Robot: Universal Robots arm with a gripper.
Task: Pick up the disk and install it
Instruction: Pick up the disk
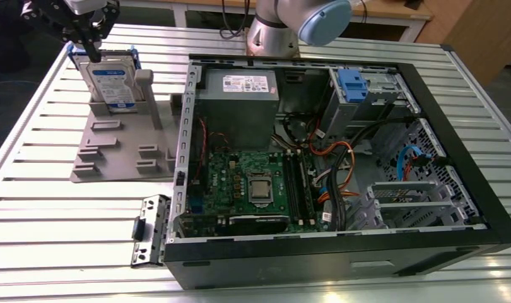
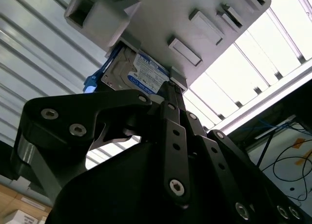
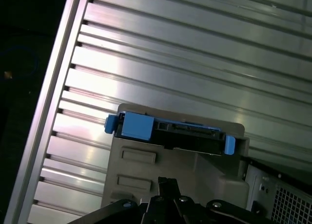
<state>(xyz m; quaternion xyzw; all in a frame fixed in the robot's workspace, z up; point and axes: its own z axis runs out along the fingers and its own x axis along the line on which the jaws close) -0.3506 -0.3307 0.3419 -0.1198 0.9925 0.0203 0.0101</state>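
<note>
Upright, disk [image 1: 111, 83] in grey stand [image 1: 112, 151], long axis vertical, label facing exterior view, blue carrier [image 3: 136, 126] edge-on in first wrist view, tool [image 1: 93, 55] at disk's top, disk not gripped.

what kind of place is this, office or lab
Most likely a robotics lab: a grey robot arm stands by an open black desktop computer case on a slotted aluminium table, and a grey plastic fixture holds a silver hard drive in a blue carrier.

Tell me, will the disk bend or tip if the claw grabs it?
Probably stiff: the disk looks like a metal slab in a blue frame. It stands upright in the grey holder, so it likely won't tip.
</note>
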